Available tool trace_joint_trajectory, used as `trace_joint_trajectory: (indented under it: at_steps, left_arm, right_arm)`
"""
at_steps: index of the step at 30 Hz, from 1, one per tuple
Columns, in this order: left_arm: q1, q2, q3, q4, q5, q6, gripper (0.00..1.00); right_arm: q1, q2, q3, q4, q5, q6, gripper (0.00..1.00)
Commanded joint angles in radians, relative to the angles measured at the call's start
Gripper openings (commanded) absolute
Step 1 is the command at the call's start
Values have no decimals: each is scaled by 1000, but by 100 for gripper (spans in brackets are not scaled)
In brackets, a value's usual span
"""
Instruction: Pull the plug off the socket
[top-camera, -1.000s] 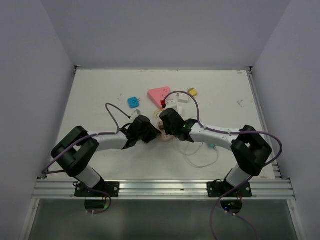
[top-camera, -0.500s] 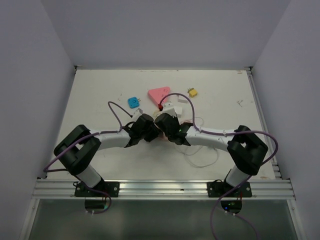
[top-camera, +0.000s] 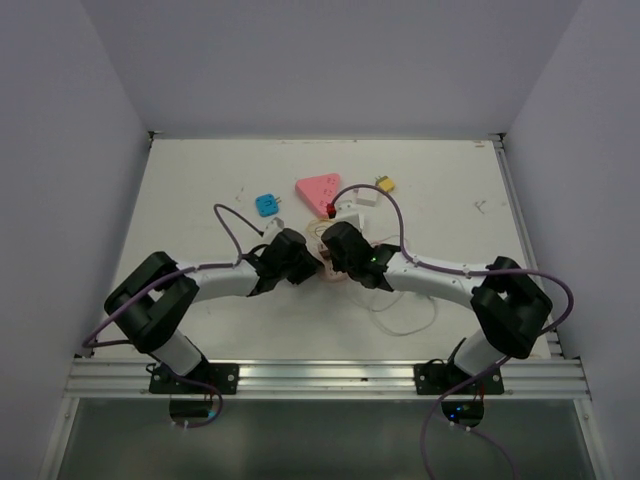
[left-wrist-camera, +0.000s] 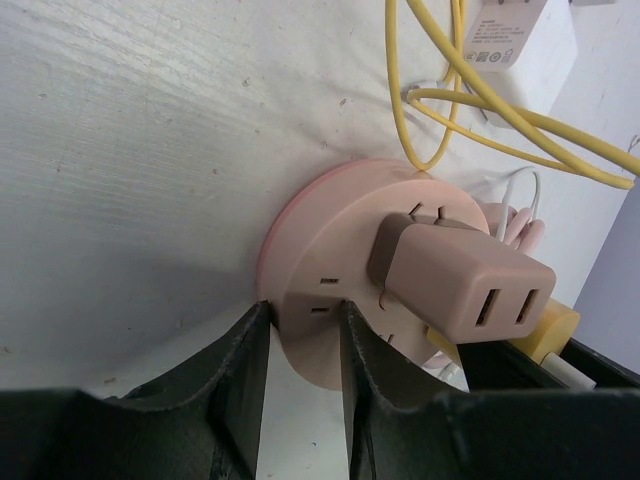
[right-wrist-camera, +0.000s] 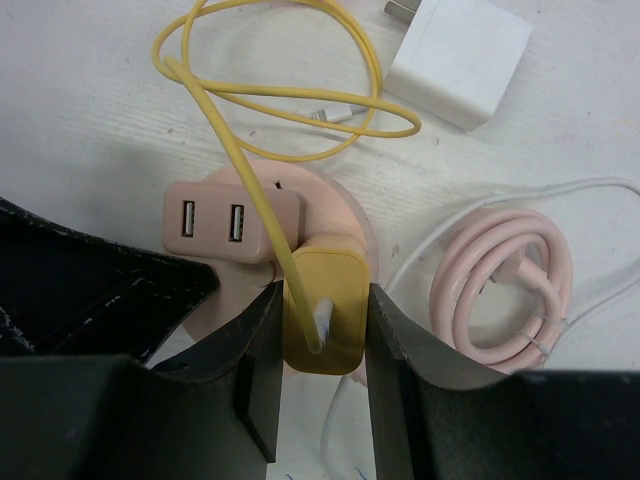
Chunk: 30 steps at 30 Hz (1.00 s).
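The round pink socket (left-wrist-camera: 330, 250) lies flat on the counter (left-wrist-camera: 150, 150), mid-counter between the 2 arms. 2 items sit in its top face, side by side: a pink USB adapter (left-wrist-camera: 455, 280) and the yellow plug (right-wrist-camera: 335, 275). The right gripper (right-wrist-camera: 323, 300) has its jaws closed against both flanks of the yellow plug, which sits on the socket. A yellow cable (right-wrist-camera: 250, 95) loops away from the plug. The left gripper (left-wrist-camera: 305, 315) stands with jaws narrowly parted, the socket's near rim between them; whether they clamp it cannot be told. A white charger (right-wrist-camera: 458, 60) and a coiled pink cable (right-wrist-camera: 500, 285) lie nearby.
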Motion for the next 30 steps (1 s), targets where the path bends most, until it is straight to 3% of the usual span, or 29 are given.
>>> trace_joint_trajectory:
  at_steps: [1,7,11,15,16,17,21,24,30]
  left_arm:
    - [-8,95,-95,-348,-85,56,32]
    - [-8,48,-102,-358,-81,57,33]
    - [-8,-35,-109,-361,-92,82,43]
    - [-8,-216,-144,-355,-103,137,54]
    - [-8,-250,-149,-353,-111,170,55]
    - [-8,-282,-155,-350,-112,192,67]
    - [-8,-437,-164,-335,-137,357,82]
    - [-8,-495,-160,-316,-152,494,83]
    - [-8,-509,-143,-243,-103,672,84]
  right_arm:
    - [34,-107,112,176,-214,51,0]
    - [34,-46,126,110,-186,-4,0]
    - [34,12,115,121,-281,-114,0]
    - [19,44,127,101,-356,-199,0]
    - [-1,49,147,78,-378,-208,0]
    - [-13,55,156,67,-433,-222,0]
    - [-50,80,192,27,-531,-287,0]
    - [-61,106,222,-2,-609,-333,1]
    - [-61,160,259,-36,-698,-412,13]
